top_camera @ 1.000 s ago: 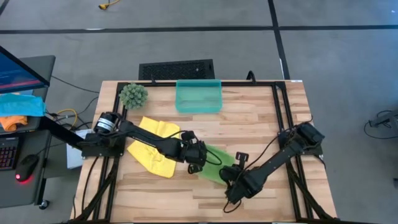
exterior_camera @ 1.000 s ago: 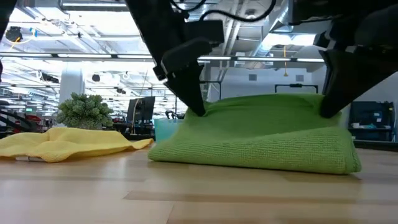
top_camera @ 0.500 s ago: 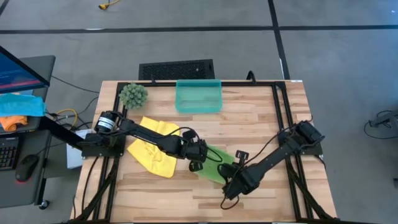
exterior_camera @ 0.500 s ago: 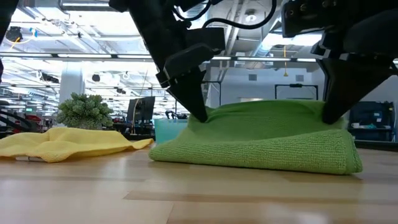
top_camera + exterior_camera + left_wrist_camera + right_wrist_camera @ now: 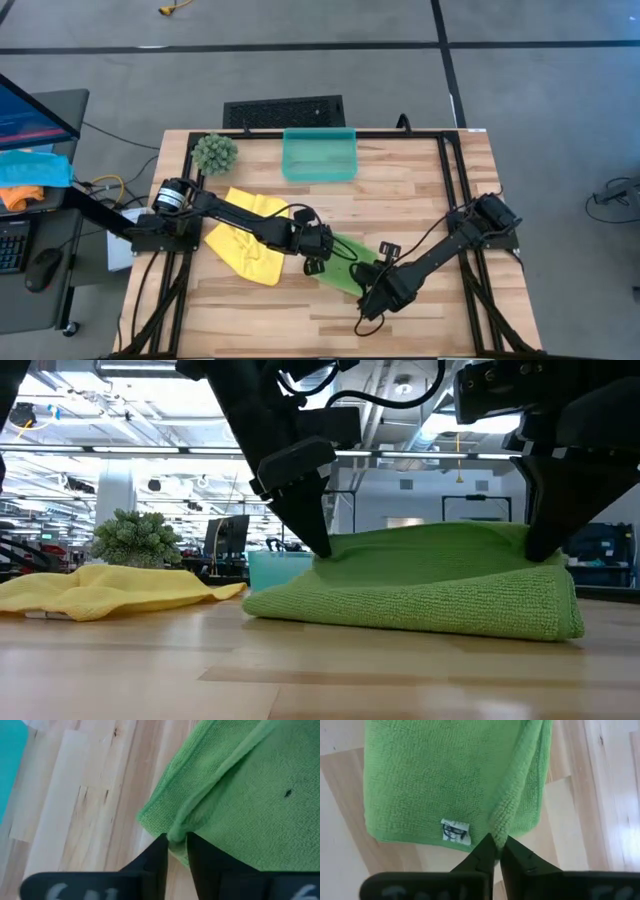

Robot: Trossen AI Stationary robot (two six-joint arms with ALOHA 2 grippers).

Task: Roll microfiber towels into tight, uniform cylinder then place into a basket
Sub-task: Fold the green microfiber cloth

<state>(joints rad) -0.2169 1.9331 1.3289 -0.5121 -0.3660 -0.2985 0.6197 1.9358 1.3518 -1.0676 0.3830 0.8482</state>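
I have the lime green towel (image 5: 345,268) folded into a flat band on the table (image 5: 420,190), well short of the basket (image 5: 319,155) and just beside the yellow towel (image 5: 245,245), which lies loose on the side away from my right arm. The band's long axis runs between my 2 grippers, so the roll must turn about that line. My left gripper (image 5: 176,851) pinches a raised fold at the end nearer the yellow towel, jaws nearly together on the cloth. My right gripper (image 5: 496,851) nips the fold at the opposite end, by the towel's tag (image 5: 455,831). Both ends are gripped level.
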